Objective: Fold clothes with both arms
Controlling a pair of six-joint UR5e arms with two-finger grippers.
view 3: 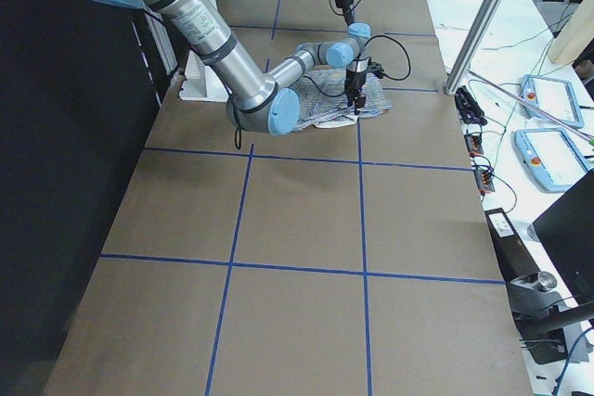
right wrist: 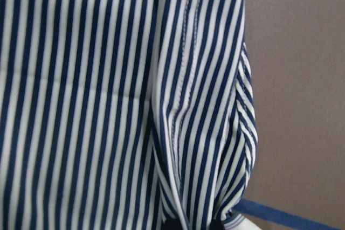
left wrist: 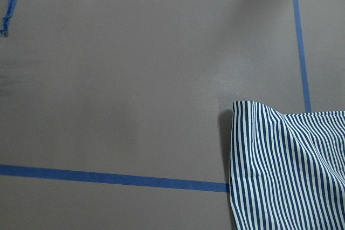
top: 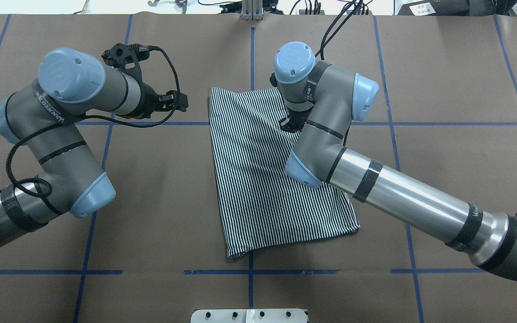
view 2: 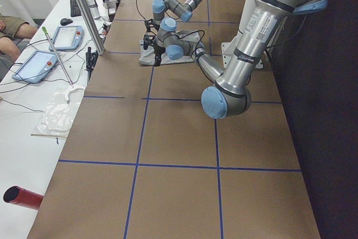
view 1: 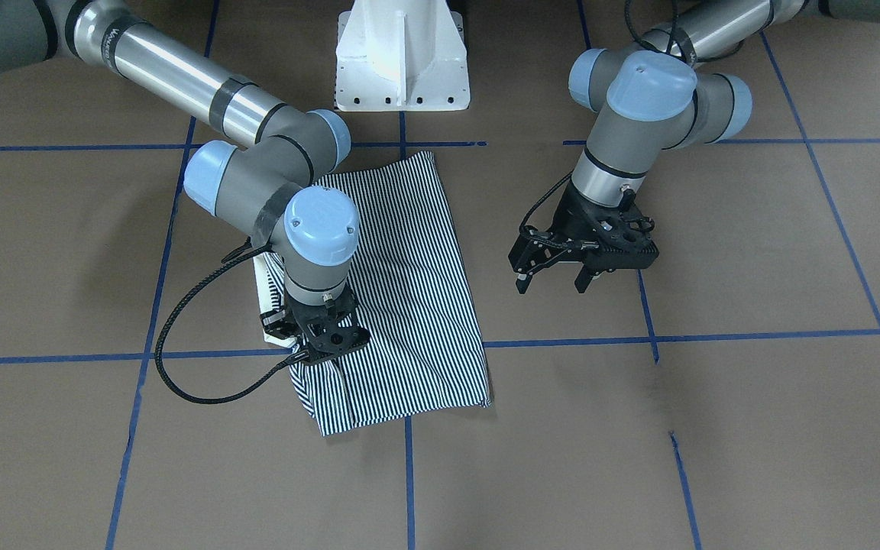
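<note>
The clothes are one navy-and-white striped shirt (view 1: 409,305) (top: 263,179), folded to a rough rectangle on the brown table. My right gripper (view 1: 318,347) (top: 291,124) is down on the shirt's edge at the robot's right, far from the base. In the right wrist view the stripes (right wrist: 81,106) bunch into a fold that runs toward the fingers, and it is still closing on the cloth. My left gripper (view 1: 551,286) (top: 180,101) hangs open above bare table beside the shirt, holding nothing. The left wrist view shows one corner of the shirt (left wrist: 285,171).
Blue tape lines (view 1: 715,336) grid the brown table. The white pedestal base (view 1: 402,57) (top: 249,315) stands at the robot's edge. A side bench holds tablets (view 2: 56,37) (view 3: 557,99) and cables. A red cylinder (view 2: 22,197) lies at the near end, and a person's arm (view 2: 11,26) rests at the bench.
</note>
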